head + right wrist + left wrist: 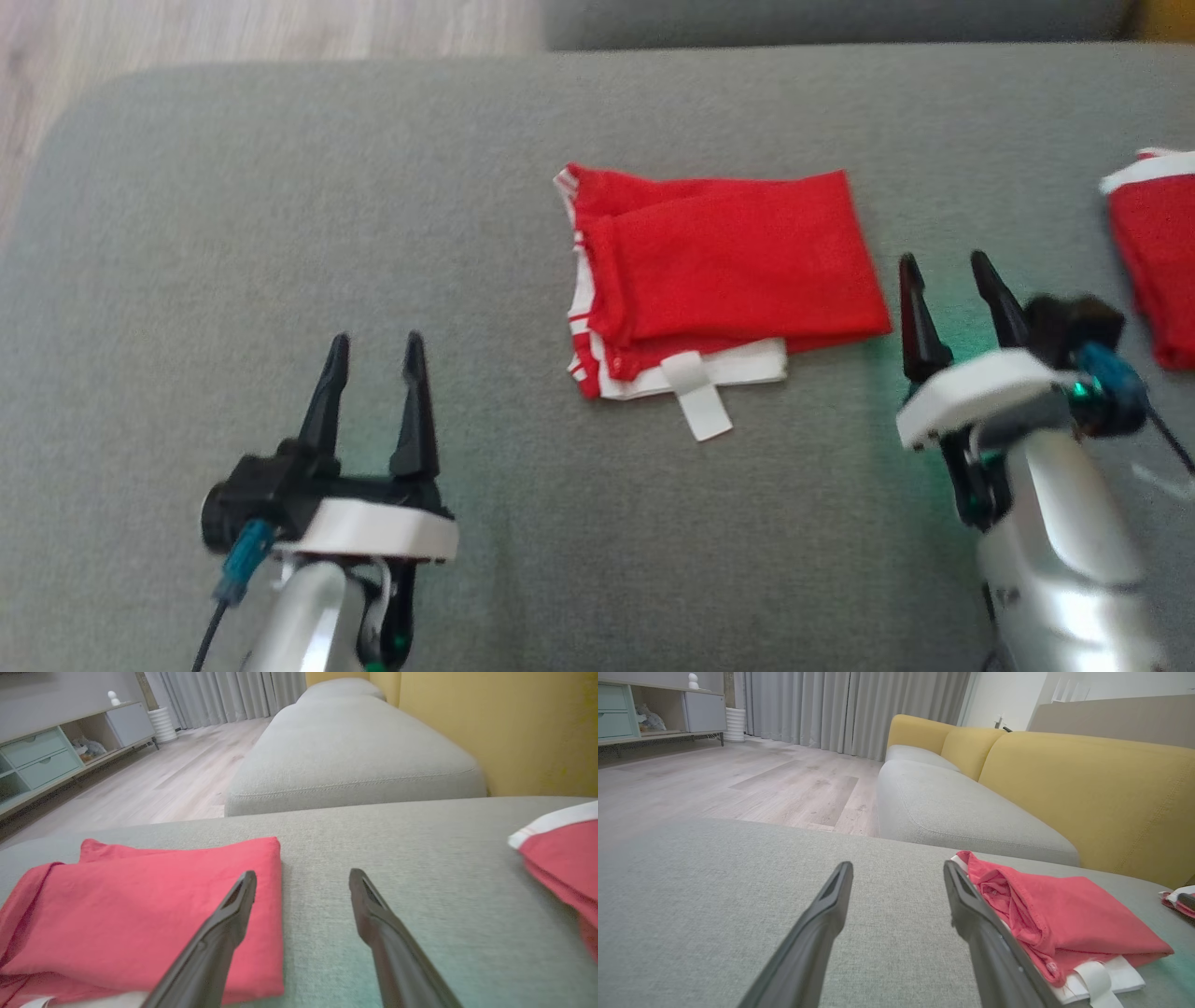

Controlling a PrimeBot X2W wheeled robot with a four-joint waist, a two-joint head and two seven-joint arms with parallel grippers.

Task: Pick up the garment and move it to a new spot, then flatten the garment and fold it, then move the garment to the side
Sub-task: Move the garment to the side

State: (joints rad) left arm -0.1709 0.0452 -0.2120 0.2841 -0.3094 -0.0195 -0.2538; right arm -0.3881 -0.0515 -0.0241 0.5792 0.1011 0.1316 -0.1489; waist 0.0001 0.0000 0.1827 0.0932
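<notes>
A red garment (728, 271) with white trim lies folded into a rectangle at the middle of the grey cushion (280, 205); a white tab sticks out from its near edge. My left gripper (373, 350) stands open and empty, well to the garment's left. My right gripper (945, 271) is open and empty just off the garment's right edge. The left wrist view has the garment (1059, 914) to the right of the open left gripper (896, 877). In the right wrist view the garment (140, 905) lies left of the open right gripper (302, 884).
A second red and white garment (1158, 252) lies at the cushion's right edge, also in the right wrist view (560, 858). Beyond the cushion is another grey seat (962, 812) with a yellow backrest (1087, 793). Wooden floor (738, 779) and a cabinet (654, 709) lie further off.
</notes>
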